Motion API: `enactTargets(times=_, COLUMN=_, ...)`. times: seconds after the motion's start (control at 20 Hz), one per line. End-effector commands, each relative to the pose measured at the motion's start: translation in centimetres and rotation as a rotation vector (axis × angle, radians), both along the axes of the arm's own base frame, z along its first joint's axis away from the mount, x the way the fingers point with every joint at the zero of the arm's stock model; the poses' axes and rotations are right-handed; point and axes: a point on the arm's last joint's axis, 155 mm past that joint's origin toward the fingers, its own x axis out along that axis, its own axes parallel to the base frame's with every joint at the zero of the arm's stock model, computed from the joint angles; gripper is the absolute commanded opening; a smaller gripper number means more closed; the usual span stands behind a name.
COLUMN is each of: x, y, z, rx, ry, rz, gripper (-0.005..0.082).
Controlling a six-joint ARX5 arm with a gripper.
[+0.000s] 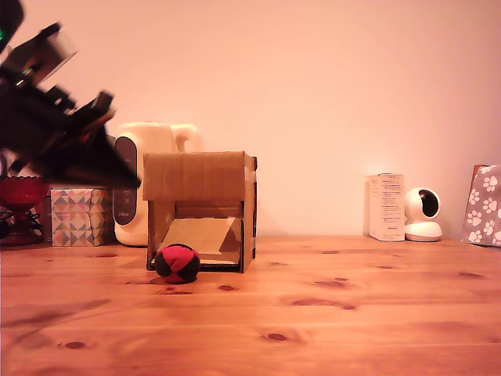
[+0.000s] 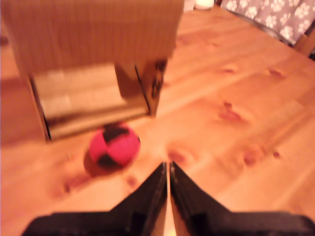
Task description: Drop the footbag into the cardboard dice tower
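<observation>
The red and black footbag (image 1: 177, 263) (image 2: 113, 145) rests on the wooden table just in front of the cardboard dice tower (image 1: 200, 208) (image 2: 93, 64), by its low front opening with the slanted ramp. My gripper (image 2: 168, 169) hangs in the air, shut, with nothing between its black fingers. In the exterior view the gripper (image 1: 129, 178) is a dark blurred shape at the upper left, its tip near the tower's top left corner. The footbag lies apart from the fingertips.
Behind the tower stands a cream appliance (image 1: 145, 180), with a patterned tissue box (image 1: 81, 216) and a red bowl (image 1: 21, 192) to the exterior view's left. At the exterior view's right are a white carton (image 1: 387, 207), a small white camera (image 1: 423, 214) and a paw-print bag (image 1: 484, 205).
</observation>
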Motion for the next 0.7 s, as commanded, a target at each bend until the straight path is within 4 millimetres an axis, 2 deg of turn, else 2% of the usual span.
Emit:
enactTargets(times=0.0, x=-0.81, y=0.16, z=-1.01, rx=-0.003, ry=0.022, rz=0.002, gripper=-0.0019)
enactTargets(times=0.15, x=-1.27, y=0.27, z=-1.84, rx=0.010, ry=0.054, rz=-0.001, gripper=-0.0019)
enactTargets(times=0.65, x=-0.98, y=-0.35, z=-0.96, rx=0.014, ry=-0.007, rz=-0.026, gripper=-0.0012)
